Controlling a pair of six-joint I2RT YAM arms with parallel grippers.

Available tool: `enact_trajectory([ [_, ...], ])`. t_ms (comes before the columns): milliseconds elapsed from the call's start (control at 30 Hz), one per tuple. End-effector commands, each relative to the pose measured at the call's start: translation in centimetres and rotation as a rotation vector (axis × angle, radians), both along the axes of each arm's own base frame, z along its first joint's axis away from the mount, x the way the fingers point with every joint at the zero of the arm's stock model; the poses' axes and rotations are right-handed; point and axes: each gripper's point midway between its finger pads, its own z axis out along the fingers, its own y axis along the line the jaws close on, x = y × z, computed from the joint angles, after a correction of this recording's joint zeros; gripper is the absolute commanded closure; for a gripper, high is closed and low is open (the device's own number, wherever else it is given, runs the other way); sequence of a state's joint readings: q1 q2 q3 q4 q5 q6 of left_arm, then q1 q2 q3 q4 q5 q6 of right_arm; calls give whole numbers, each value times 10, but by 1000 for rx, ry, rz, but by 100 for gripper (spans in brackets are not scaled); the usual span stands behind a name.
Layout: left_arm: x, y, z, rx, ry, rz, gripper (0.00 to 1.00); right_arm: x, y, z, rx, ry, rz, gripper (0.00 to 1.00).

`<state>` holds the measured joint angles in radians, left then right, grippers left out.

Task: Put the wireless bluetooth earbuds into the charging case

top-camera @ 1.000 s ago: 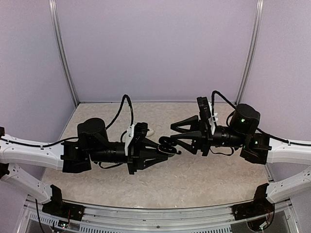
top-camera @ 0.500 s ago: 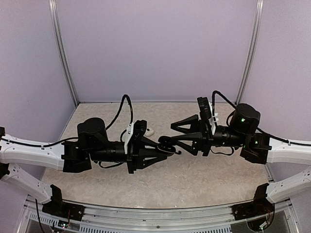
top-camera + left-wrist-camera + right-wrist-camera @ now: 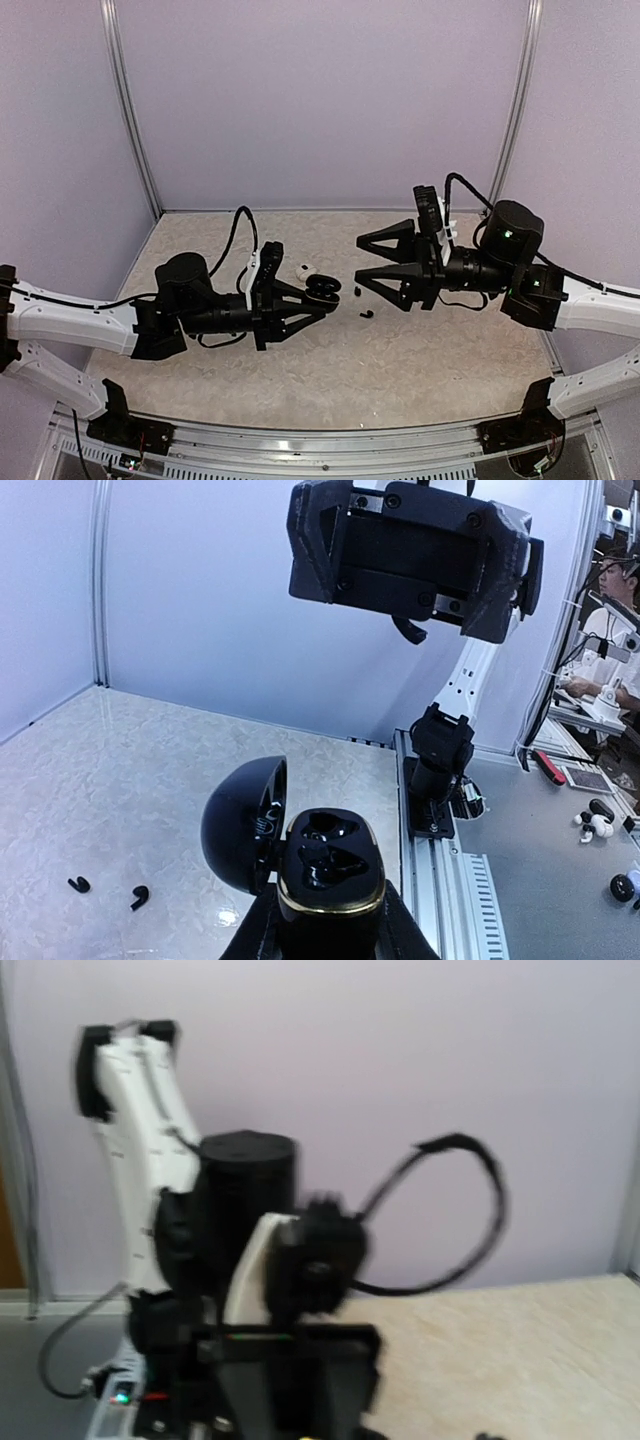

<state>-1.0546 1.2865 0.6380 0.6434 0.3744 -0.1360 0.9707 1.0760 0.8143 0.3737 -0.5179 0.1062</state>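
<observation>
My left gripper is shut on the black charging case and holds it above the table. In the left wrist view the case stands between my fingers. Its round lid is swung open to the left, and its gold-rimmed wells look empty. Two black earbuds lie on the table, also in the left wrist view. My right gripper is open and empty, right of the case and above the earbuds. The right wrist view is blurred.
A small white piece, perhaps a white earbud, lies on the table behind my left gripper. Purple walls close in the marble-patterned table at the back and sides. A metal rail runs along the near edge.
The two arms have drawn apart: the left went back to the left with the case, the right stayed about where it was. A black earbud now shows on the table between them.
</observation>
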Motion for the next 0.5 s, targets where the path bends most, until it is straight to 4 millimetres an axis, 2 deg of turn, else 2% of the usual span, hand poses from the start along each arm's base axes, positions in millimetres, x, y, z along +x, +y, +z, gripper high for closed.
enact_trajectory([
  [0,11,15,5,-59,14,67,100,42,-13,-16,-64,75,-159,35],
  [133,15,29,5,-89,16,109,100,85,-29,-54,-119,216,-295,38],
  [300,16,41,2,-104,19,140,100,138,-53,-114,-229,387,-467,42],
  [400,17,45,0,-112,19,153,100,158,-64,-150,-290,485,-530,47],
  [467,17,48,-1,-118,18,162,100,164,-69,-173,-332,533,-554,49],
])
